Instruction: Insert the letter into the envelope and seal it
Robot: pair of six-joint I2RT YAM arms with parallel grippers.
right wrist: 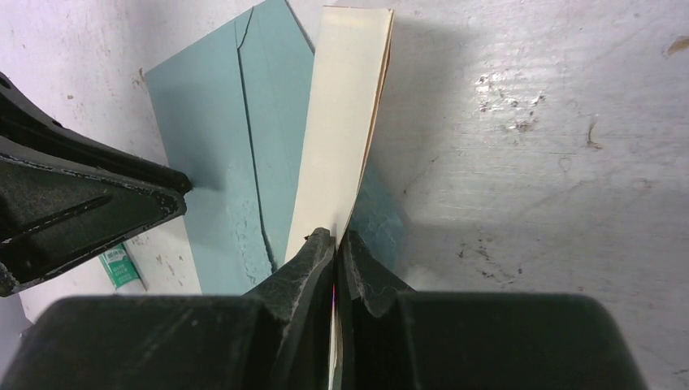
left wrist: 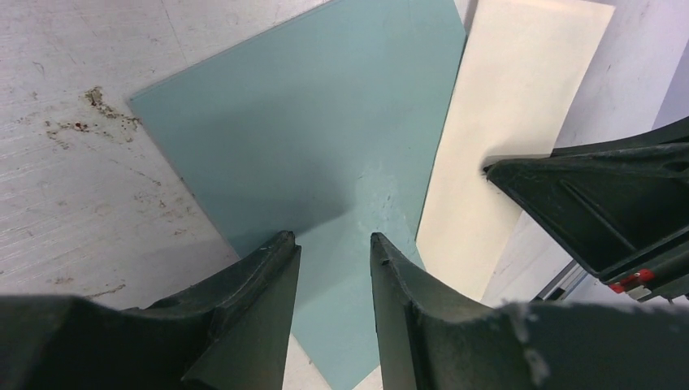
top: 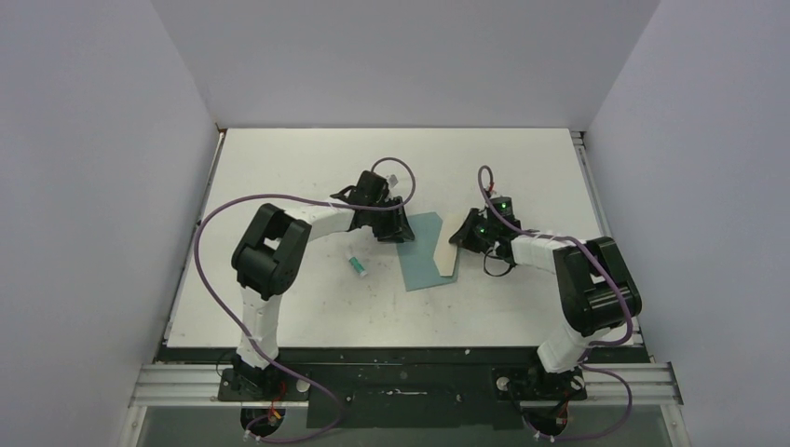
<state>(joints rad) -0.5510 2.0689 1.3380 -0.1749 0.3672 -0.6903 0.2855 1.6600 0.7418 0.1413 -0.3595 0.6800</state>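
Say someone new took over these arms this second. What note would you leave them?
Left gripper: jaws apart, empty, over the envelope.
Right gripper: jaws shut on the letter, held tilted at the envelope's right side.
Envelope lies flat on the table; glue tube beside it, untouched.
Done: letter picked up. Left: slide it in, seal.

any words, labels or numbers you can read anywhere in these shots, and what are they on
No text here can be read.
glue tube: pale lettering on its green label, too small and blurred to read in any view.
envelope: no print visible on the side shown.
letter: plain cream face, no writing visible.
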